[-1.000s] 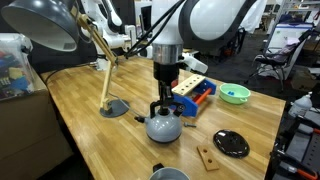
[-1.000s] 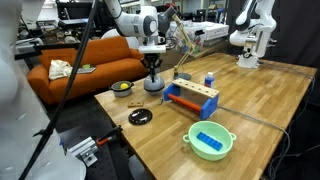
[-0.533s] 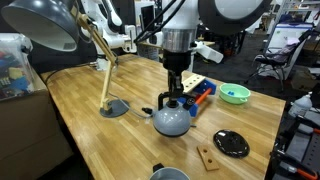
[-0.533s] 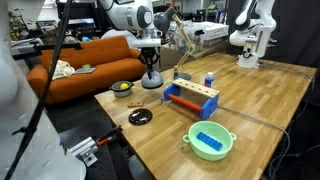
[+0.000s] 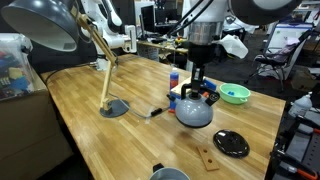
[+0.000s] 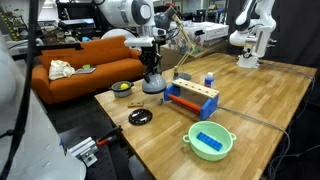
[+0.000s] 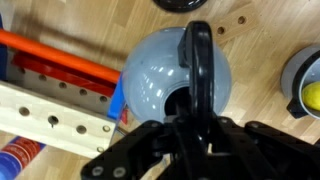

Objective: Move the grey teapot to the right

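Beside the wooden rack [image 7: 50,118], the gripper [image 5: 197,92] is pinching the grey teapot [image 5: 194,114] by its handle [image 7: 200,60], risking a swing into that rack

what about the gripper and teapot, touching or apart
Touching. The wrist view shows the gripper closed around the dark handle of the teapot, with no gap.

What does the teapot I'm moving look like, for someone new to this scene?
On the big wooden table, look beside the orange-and-blue rack. The grey teapot is gripped by the hand: squat, rounded, dark arched handle, unlike the flat black plate.
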Action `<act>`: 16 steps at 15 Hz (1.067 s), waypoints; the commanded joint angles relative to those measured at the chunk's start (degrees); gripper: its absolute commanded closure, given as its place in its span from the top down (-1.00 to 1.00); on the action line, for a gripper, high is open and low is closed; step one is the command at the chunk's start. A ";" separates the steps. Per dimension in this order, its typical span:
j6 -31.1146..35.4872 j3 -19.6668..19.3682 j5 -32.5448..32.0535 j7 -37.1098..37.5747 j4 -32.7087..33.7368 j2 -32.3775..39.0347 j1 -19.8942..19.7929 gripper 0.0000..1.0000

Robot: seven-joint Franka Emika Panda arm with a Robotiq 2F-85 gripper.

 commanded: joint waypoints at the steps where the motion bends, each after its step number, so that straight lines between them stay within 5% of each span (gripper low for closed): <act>1: 1.93 -0.38 0.97 10.19 -6.46 -5.50 -0.34 -0.91; 2: -0.04 0.05 0.39 5.73 -3.03 -2.34 -0.41 -0.91; 3: -0.06 0.11 0.30 6.56 -3.89 -3.09 -0.41 -0.64; 10: -0.06 0.16 0.30 6.45 -3.62 -2.69 -0.37 -0.64; 11: -0.06 0.16 0.30 6.45 -3.62 -2.68 -0.37 -0.91; 16: -0.68 1.05 0.68 5.77 -3.96 -4.79 0.10 -0.91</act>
